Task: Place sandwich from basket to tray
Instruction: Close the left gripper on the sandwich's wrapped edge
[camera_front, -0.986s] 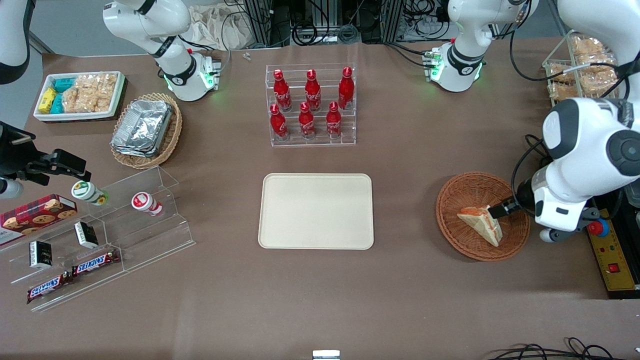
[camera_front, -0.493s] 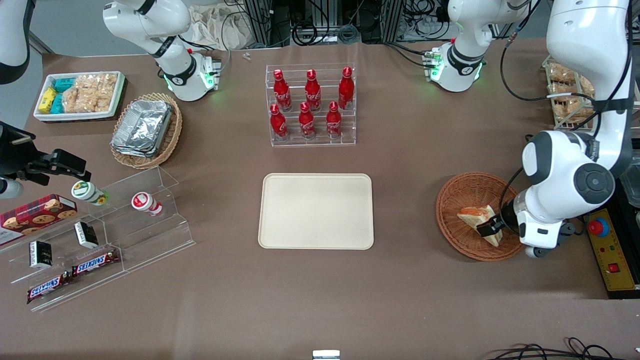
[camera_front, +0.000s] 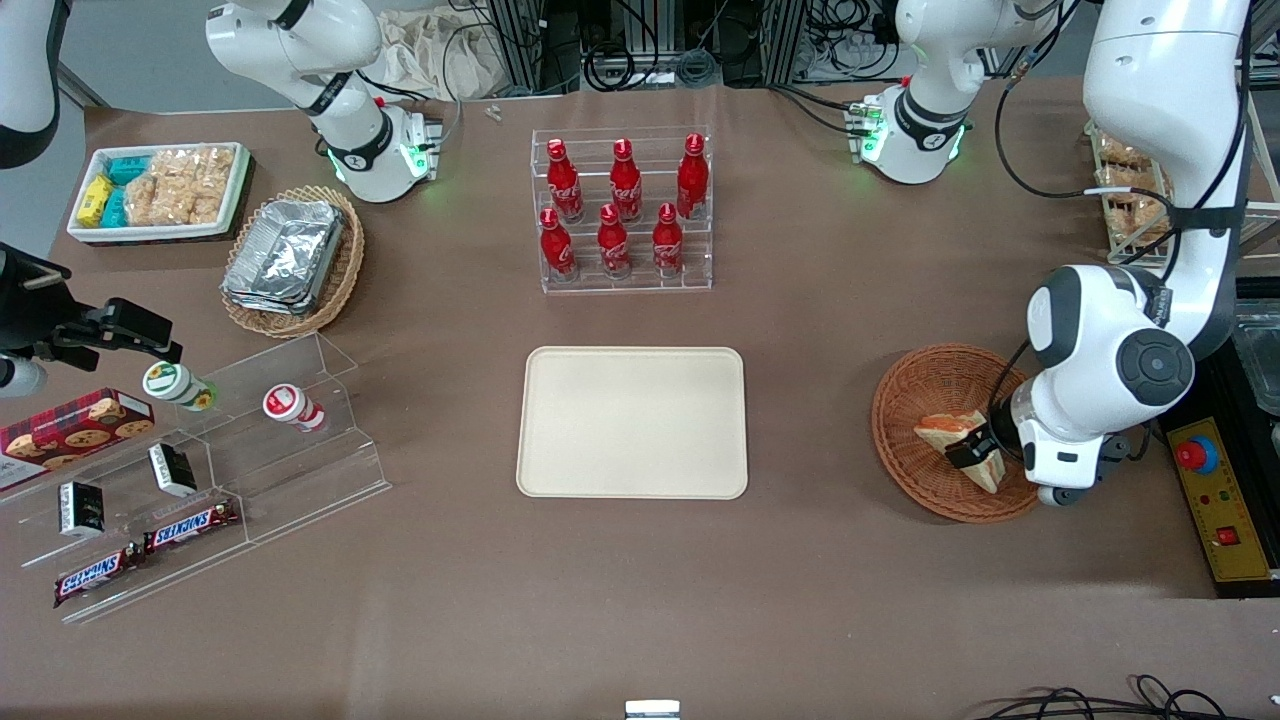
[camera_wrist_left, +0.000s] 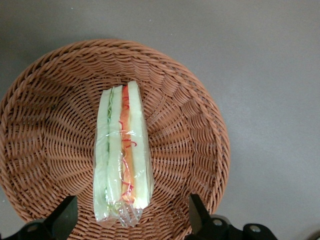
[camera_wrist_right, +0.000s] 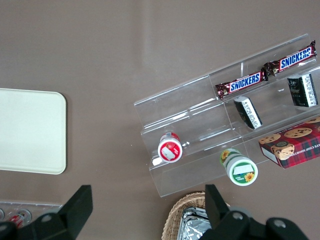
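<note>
Hand (camera_wrist_left: 131, 220) open above sandwich (camera_wrist_left: 122, 155) and basket (camera_wrist_left: 45, 125).

With the gripper (camera_front: 968, 452) low at the working arm's end of the table (camera_front: 850, 310), a red button (camera_front: 1195, 455) sits near it. A rack of red bottles (camera_front: 622, 215) stands farther from the front camera. Foil trays (camera_front: 285, 250), a snack bin (camera_front: 150, 232) and Snickers bars (camera_front: 190, 524) lie well apart from it, toward the parked arm's end.

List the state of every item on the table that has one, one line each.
sandwich: wrapped, lying in the basket, not gripped
basket: holds the sandwich
tray: nothing on it
gripper: open, fingers still above the sandwich and the basket
cola bottles: capped, upright in their clear rack
</note>
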